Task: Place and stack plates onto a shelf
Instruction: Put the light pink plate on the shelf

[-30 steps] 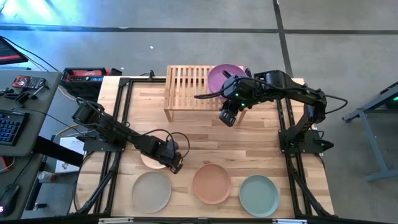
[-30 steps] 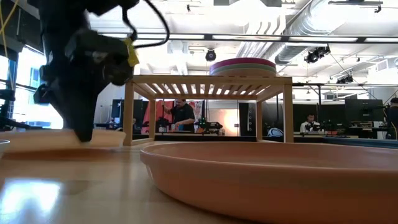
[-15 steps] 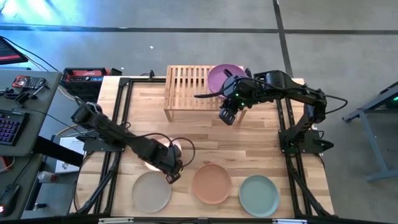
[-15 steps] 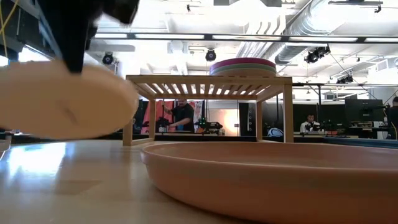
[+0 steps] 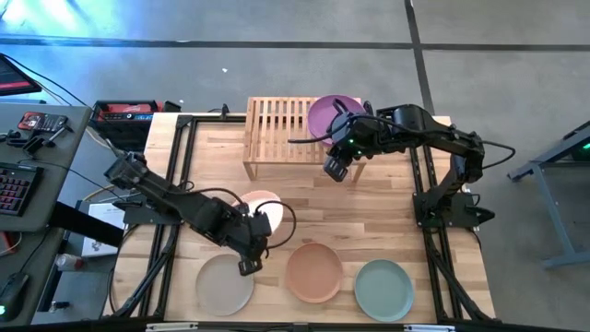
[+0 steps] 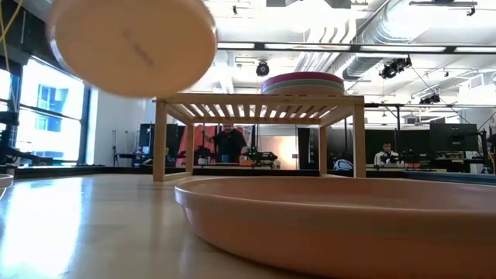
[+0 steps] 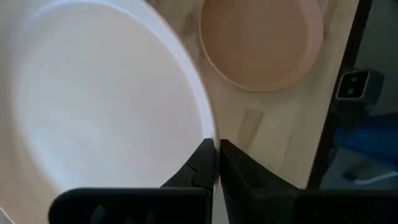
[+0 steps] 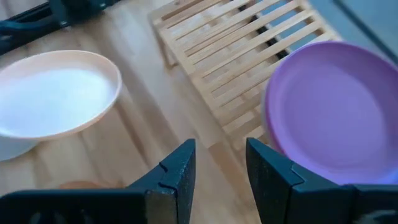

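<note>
While the left gripper (image 5: 247,261) clamps the peach plate (image 5: 263,210) aloft, the carry to the shelf (image 5: 277,124) begins; it must clear the right gripper (image 5: 334,169), whose fingers stand apart.

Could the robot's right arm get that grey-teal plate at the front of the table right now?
Probably yes: the right gripper hangs open and empty by the shelf, and bare table lies between it and the grey-teal plate on its own side.

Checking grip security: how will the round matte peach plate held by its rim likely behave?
The round matte peach plate looks stiff: pinched at one edge by the left gripper, it keeps its shape. Probably light. A rim-only pinch might let it swing or slip.
</note>
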`<state>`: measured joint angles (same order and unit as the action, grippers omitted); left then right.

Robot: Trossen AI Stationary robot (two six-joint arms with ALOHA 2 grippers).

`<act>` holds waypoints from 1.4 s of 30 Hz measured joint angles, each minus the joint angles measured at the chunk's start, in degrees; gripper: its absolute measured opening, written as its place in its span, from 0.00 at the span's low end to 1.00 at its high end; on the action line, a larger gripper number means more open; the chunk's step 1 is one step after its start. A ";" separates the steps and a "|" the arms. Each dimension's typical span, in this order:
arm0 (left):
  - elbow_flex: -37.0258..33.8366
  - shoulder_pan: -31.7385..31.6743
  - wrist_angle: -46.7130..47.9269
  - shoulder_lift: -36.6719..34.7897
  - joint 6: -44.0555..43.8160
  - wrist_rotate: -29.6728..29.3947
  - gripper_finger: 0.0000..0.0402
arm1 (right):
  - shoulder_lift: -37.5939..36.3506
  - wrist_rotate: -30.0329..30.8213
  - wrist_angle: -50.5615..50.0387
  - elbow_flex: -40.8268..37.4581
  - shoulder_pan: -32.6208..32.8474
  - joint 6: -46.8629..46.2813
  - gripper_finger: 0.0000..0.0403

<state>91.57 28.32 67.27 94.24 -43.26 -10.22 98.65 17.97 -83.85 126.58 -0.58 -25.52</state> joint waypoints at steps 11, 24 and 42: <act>10.40 -4.55 14.13 -0.06 24.50 -10.17 0.01 | -0.02 4.50 0.61 0.00 -0.02 0.02 0.29; 10.58 -24.40 14.58 -0.04 48.78 -13.99 0.01 | -0.02 5.89 1.70 0.00 -0.16 0.02 0.29; 10.43 -46.04 4.02 0.10 67.90 -4.04 0.01 | -0.02 8.73 1.71 0.00 -4.31 6.56 0.29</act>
<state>102.00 -17.72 71.28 94.33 24.64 -14.26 98.63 26.70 -82.14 126.58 -4.89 -18.96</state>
